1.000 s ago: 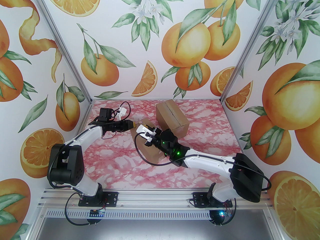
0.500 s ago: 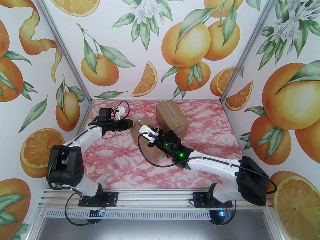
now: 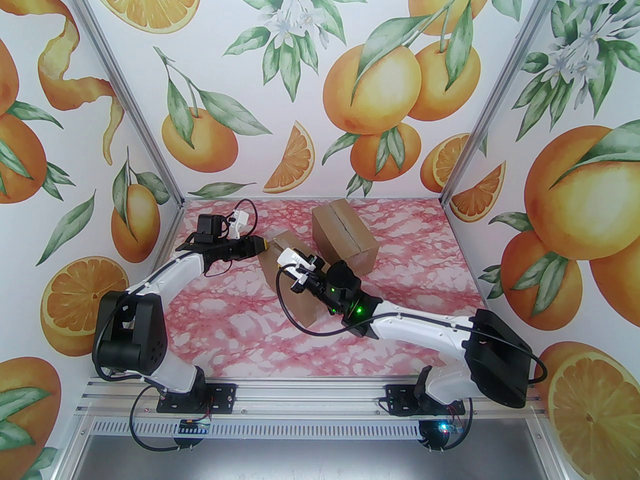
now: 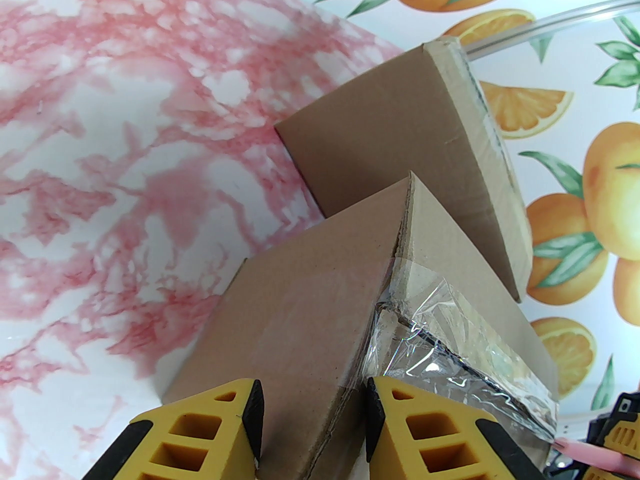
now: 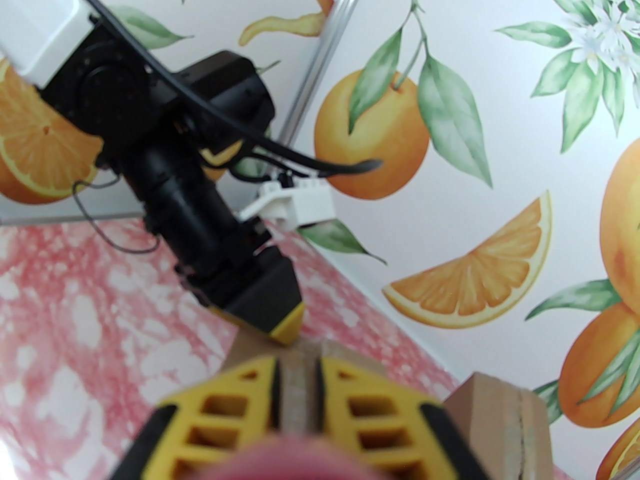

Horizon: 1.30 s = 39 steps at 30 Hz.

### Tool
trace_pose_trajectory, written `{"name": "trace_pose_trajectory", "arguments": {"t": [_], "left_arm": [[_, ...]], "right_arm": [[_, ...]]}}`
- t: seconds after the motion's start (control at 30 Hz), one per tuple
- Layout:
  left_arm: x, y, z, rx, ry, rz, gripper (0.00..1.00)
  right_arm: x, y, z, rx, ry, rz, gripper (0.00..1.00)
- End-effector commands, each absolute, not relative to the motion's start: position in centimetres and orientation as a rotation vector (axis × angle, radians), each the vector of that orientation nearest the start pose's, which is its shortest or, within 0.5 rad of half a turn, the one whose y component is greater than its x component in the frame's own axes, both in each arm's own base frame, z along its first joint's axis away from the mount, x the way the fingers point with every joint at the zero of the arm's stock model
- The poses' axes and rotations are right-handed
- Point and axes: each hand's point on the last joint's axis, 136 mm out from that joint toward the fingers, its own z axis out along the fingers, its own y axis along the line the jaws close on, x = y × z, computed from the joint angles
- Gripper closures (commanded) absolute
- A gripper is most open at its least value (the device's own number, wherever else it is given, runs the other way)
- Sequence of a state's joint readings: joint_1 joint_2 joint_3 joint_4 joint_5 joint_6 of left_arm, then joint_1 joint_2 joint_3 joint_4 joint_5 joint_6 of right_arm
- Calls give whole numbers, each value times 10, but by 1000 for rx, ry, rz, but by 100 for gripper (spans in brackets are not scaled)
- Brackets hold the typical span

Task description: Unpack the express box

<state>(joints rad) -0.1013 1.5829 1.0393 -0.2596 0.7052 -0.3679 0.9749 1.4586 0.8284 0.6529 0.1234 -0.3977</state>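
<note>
now express box [image 3: 299, 304] on desk [image 3: 240, 328], far corner tips up versus second ago; my left gripper [image 4: 313, 393] pinches its taped end, right gripper [image 5: 298, 368] nearly closed on pink tool [image 4: 585, 449]. i judge tape [image 4: 435, 318] loosening.

2 cardboard boxes [image 4: 300, 308] [image 4: 390, 158], 2 hands [image 4: 312, 388] [image 5: 298, 363] and 1 pink tool [image 4: 575, 447].

Brown cardboard box [image 4: 300, 308], crumpled clear tape [image 4: 440, 338] atop

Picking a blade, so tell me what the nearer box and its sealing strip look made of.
Nearer box: apparently corrugated cardboard, matte brown; a layered edge shows at its corner. Sealing strip: probably thin clear plastic tape, glossy; it wrinkles and glints.
</note>
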Motion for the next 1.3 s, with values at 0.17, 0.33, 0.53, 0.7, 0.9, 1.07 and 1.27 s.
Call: {"name": "trace_pose_trajectory", "arguments": {"t": [0.17, 0.33, 0.53, 0.7, 0.9, 1.07, 1.27], "left_arm": [[364, -135, 82, -134, 2650, -876, 63], [363, -136, 81, -131, 2656, -871, 63], [363, -137, 82, -119, 2656, -860, 63], [366, -139, 90, -104, 2625, -860, 64], [371, -131, 123, -104, 2545, -793, 63], [369, -121, 150, -114, 2475, -726, 63], [363, -111, 173, -111, 2426, -662, 59]], "right_arm": [[282, 379, 285, -906, 1243, 333, 100], [282, 376, 300, -879, 1205, 326, 100], [275, 361, 331, -822, 1171, 339, 100], [279, 355, 328, -816, 1219, 377, 100], [289, 354, 310, -812, 1297, 420, 100], [293, 357, 308, -809, 1321, 486, 100], [300, 374, 304, -860, 1320, 524, 100]]}}
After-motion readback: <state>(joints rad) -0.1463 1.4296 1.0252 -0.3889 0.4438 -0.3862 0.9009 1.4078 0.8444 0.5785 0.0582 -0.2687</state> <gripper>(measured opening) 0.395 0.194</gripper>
